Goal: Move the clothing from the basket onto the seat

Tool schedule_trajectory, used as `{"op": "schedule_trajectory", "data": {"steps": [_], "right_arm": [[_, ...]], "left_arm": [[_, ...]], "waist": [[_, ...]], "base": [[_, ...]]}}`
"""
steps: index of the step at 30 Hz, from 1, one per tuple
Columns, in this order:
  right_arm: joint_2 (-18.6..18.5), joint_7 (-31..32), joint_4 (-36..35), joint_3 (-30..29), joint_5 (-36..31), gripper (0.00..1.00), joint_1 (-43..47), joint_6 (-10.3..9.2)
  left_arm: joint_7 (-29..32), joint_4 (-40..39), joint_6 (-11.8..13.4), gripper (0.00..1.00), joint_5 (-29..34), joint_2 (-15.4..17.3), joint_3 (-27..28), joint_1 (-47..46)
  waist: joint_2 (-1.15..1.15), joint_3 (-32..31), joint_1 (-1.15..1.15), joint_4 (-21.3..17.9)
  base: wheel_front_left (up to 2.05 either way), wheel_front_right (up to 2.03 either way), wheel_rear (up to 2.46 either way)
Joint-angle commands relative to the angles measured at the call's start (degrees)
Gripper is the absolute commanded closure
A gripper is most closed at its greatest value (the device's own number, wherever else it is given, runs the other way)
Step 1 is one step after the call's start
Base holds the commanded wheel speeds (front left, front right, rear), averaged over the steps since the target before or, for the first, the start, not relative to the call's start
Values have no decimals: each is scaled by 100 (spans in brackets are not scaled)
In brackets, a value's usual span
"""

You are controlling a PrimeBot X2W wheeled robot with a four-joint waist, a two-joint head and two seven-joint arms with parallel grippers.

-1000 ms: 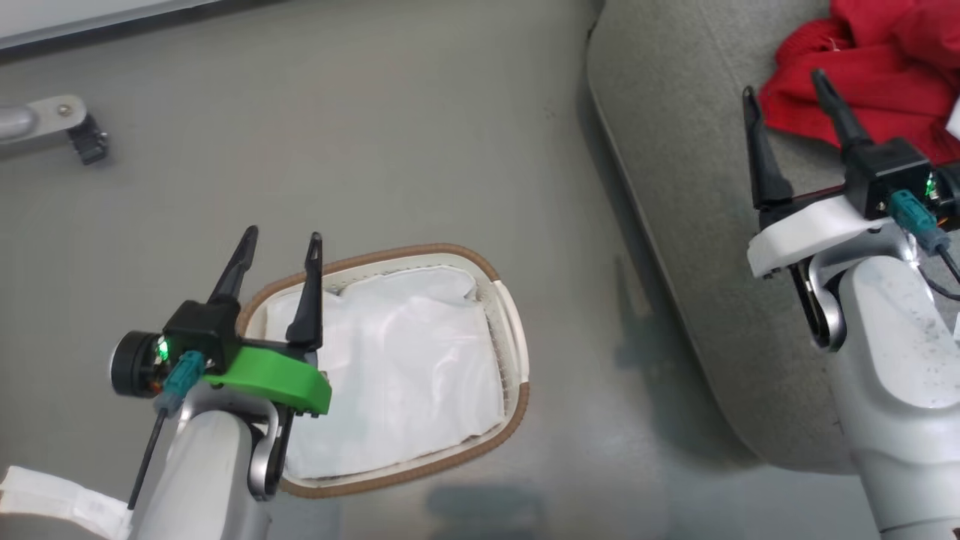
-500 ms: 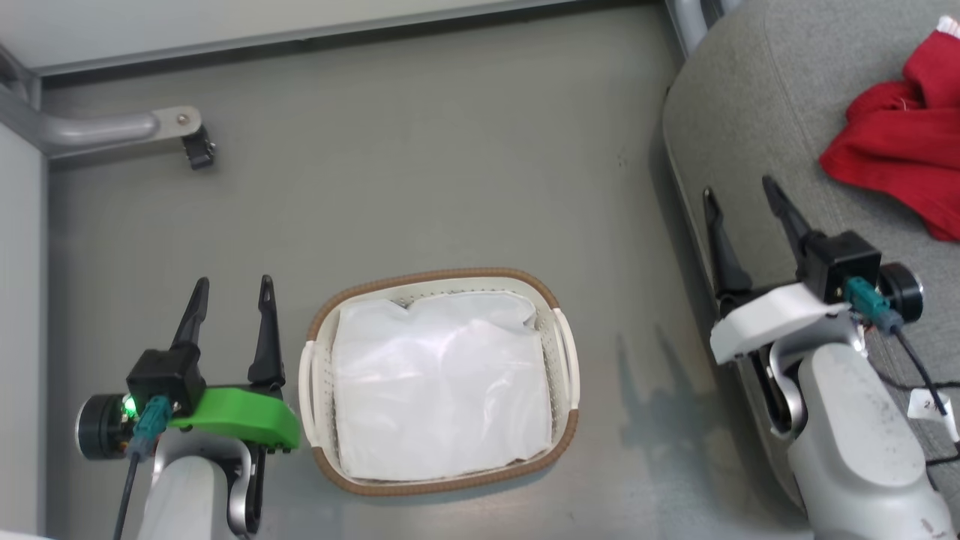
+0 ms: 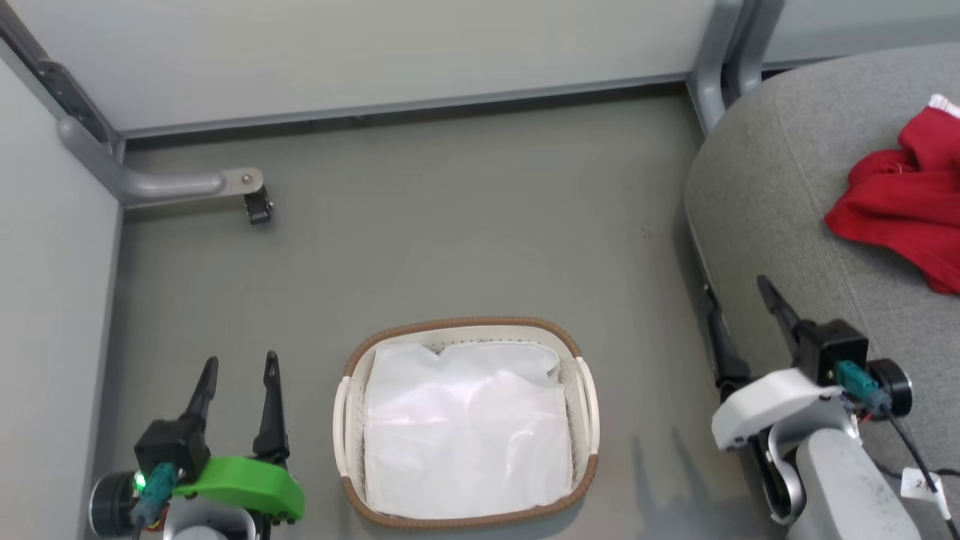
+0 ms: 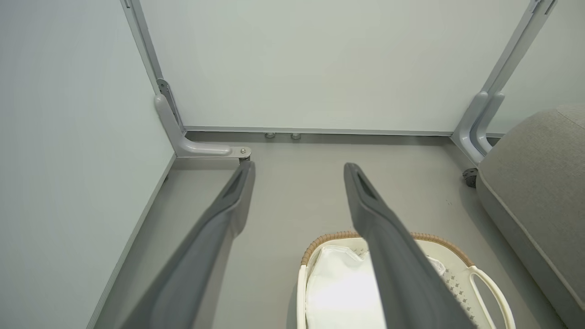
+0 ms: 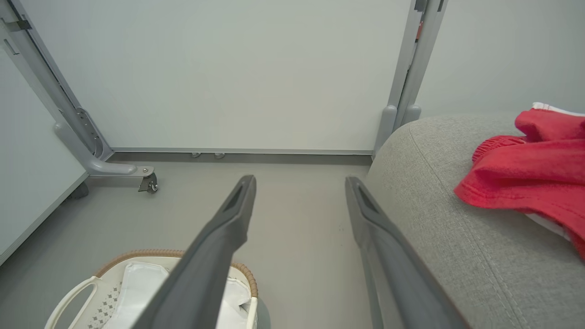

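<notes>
Lying on the seat (image 3: pixel 787 225), clothing (image 3: pixel 904 206) beyond parted right pincer (image 3: pixel 735 286); left pincer (image 3: pixel 241 358) parted too.

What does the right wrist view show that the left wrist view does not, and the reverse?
The right wrist view adds the red clothing lying on the seat, to the right of the open right gripper. The left wrist view adds the open left gripper. Both share the basket with its white liner, the seat's edge and the grey floor.
</notes>
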Motion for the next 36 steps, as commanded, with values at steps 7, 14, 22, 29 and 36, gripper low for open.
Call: {"op": "schedule_trajectory", "data": {"steps": [7, 14, 22, 29, 36], "right_arm": [[24, -12, -35, 18, 34, 0, 457, -6], [70, 2, 89, 21, 46, 100, 628, 1], [105, 223, 157, -87, 697, 100, 673, 1], [101, 397, 22, -139, 1483, 100, 722, 0], [98, 558, -85, -195, 2178, 100, 753, 0]], "left_arm": [[-4, 70, 41, 0, -181, 3, 6, 396], [2, 264, 42, 100, -351, -11, -80, 511], [207, 351, 34, 100, -972, -26, 14, 449], [385, 226, 24, 100, -1699, -23, 60, 417], [550, 128, 15, 100, -2345, -21, 108, 377]], "waist": [[0, -379, 0, 113], [0, -499, 0, 122], [0, -524, 0, 117], [0, -550, 0, 111], [0, -575, 0, 105]], "base": [[0, 0, 0], [0, 0, 0], [0, 0, 0], [0, 0, 0], [0, 0, 0]]}}
